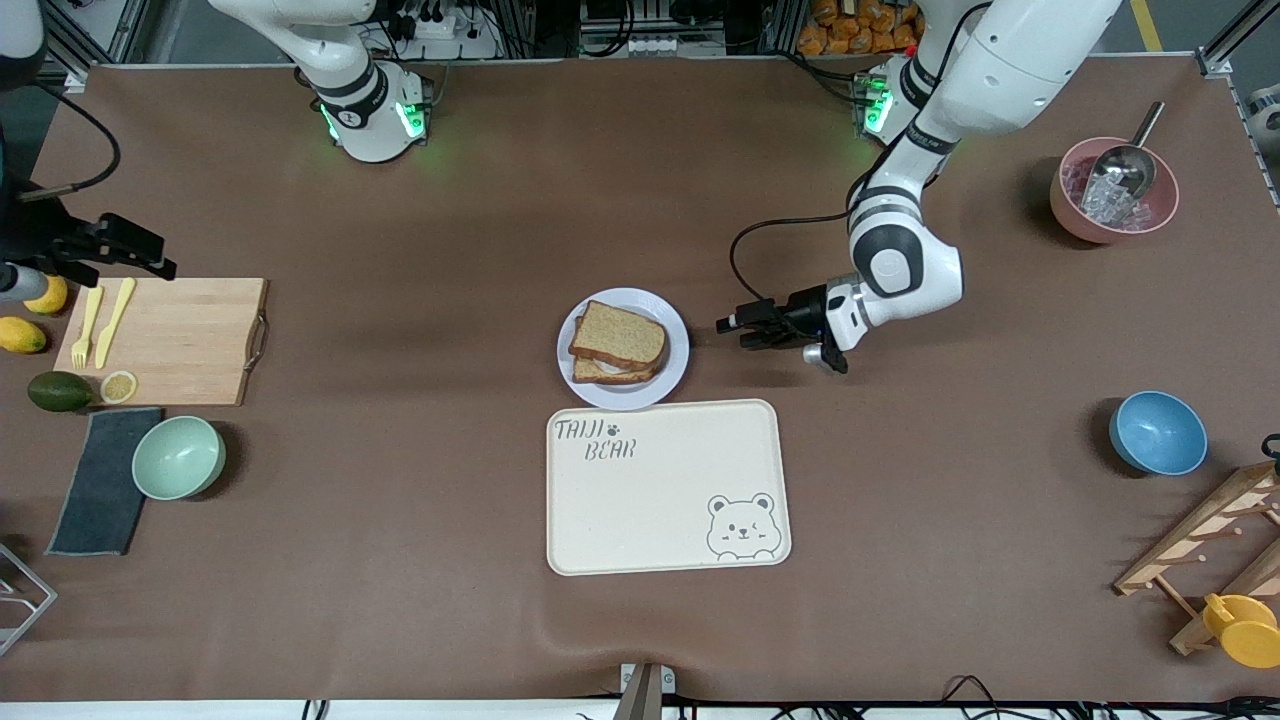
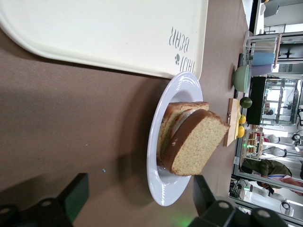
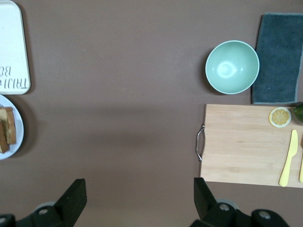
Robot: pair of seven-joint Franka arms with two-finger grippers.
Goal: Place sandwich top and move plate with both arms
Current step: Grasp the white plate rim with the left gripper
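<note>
The sandwich top (image 1: 620,333) (image 2: 199,142), a plain brown slice, lies on a lower slice with white egg showing between them. Both rest on the pale round plate (image 1: 675,362) (image 2: 163,187) at mid-table. My left gripper (image 1: 738,328) (image 2: 139,189) hangs low beside the plate, toward the left arm's end of the table. It points at the rim, is open and holds nothing, and a small gap separates it from the plate. My right gripper (image 1: 150,255) (image 3: 139,189) waits up high over the table's right-arm end by the cutting board, open with nothing in it.
A cream bear tray (image 1: 665,490) sits against the plate, nearer the camera. At the right arm's end are a wooden cutting board (image 1: 180,340) with yellow cutlery, a mint bowl (image 1: 178,457) and a grey cloth (image 1: 100,480). At the left arm's end are a blue bowl (image 1: 1158,432), a pink bowl (image 1: 1113,190) and a wooden rack (image 1: 1210,540).
</note>
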